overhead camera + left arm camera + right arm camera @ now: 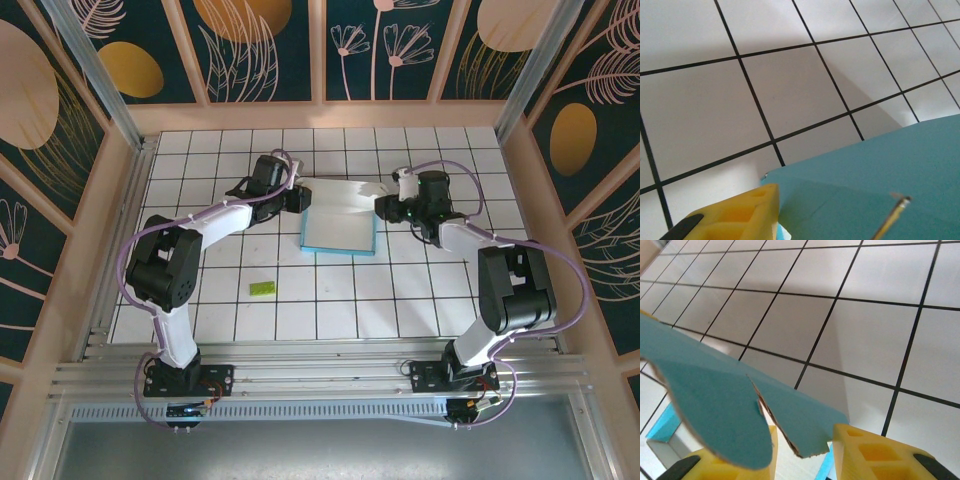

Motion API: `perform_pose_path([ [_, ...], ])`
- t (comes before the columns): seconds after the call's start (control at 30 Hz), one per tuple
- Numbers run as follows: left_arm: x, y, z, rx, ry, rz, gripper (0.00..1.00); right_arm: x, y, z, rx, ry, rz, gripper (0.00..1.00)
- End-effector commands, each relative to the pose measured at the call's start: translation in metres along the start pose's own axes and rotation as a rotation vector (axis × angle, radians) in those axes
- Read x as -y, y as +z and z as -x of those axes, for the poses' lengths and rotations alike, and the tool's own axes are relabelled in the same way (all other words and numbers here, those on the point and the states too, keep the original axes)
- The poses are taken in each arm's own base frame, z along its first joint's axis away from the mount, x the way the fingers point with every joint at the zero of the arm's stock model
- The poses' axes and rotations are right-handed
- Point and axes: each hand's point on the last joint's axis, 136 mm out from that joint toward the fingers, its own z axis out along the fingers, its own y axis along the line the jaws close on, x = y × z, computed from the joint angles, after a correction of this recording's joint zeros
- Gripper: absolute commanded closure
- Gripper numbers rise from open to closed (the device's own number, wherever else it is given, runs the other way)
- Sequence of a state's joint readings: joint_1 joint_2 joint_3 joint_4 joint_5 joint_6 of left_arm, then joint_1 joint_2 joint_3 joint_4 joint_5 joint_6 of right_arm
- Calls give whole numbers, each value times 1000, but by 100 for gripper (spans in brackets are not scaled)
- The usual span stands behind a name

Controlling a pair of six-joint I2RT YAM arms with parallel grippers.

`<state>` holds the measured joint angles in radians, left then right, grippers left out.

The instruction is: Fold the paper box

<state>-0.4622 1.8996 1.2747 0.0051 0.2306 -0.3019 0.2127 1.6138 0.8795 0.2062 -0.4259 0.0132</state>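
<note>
The paper box (339,233) lies mid-table as a shallow blue rectangle, with a whitish flap (345,194) raised along its far side. My left gripper (298,198) is at the box's far left corner. In the left wrist view, one yellow finger (742,215) sits against the blue card (875,170), which hides the other finger. My right gripper (386,207) is at the far right corner. Its two yellow fingers (865,452) stand apart, with torn-edged blue flaps (715,405) hanging between and over them.
A small green rectangular piece (262,288) lies on the white tiled table (420,290), near the left arm. Wooden walls and aluminium posts ring the table. There is open tile in front of the box and at both sides.
</note>
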Motion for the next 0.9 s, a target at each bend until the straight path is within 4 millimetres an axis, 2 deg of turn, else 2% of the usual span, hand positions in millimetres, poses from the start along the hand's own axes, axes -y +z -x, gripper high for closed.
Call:
perform_pose_path([
  [0.0, 20, -10, 19, 51, -35, -79, 70, -3, 5, 16, 40, 64, -2, 66],
  [0.4, 23, -9, 7, 45, -162, -125, 70, -11, 9, 9, 61, 180, -6, 71],
  [0.87, 24, -9, -15, 21, -221, -164, 70, -11, 6, -18, 37, 197, -24, 71],
])
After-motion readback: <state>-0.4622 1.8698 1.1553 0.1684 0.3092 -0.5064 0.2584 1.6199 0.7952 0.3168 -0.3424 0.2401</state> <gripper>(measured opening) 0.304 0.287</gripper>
